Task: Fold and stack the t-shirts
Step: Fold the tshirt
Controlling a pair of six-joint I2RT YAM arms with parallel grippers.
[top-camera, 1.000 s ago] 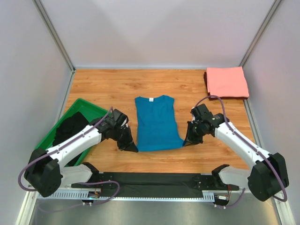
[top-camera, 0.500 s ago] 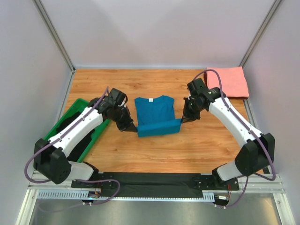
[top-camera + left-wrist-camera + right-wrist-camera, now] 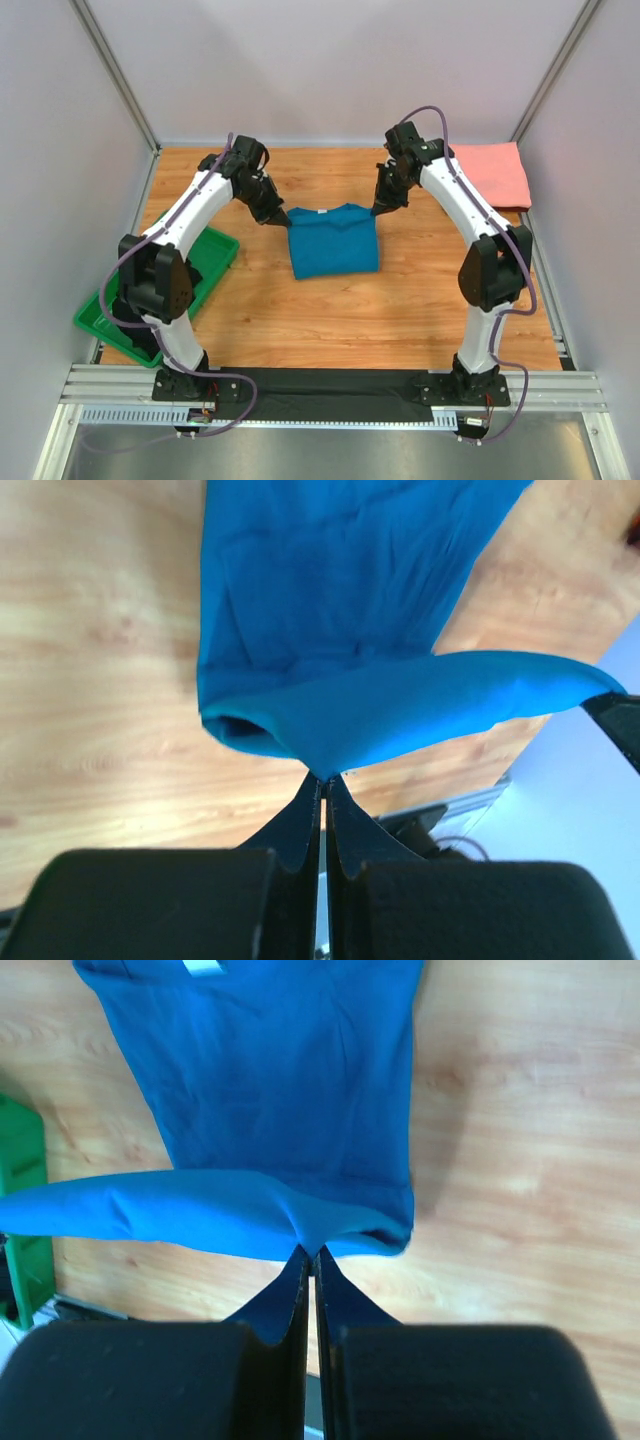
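Pinched tight at both hem corners of the teal-blue t-shirt [image 3: 333, 241]: by the left gripper [image 3: 279, 222] on its left, by the right gripper [image 3: 377, 210] on its right, both clamped fully down on cloth. Doubled over at mid table [image 3: 400, 310], hem held raised over the collar end. Open bare wood nearside; green bin [image 3: 218, 258] hard by the left edge; salmon-pink t-shirt [image 3: 490, 175] folded in the far right corner, well apart. Against a second ago: hem carried from nearside to farside, visible length halved.
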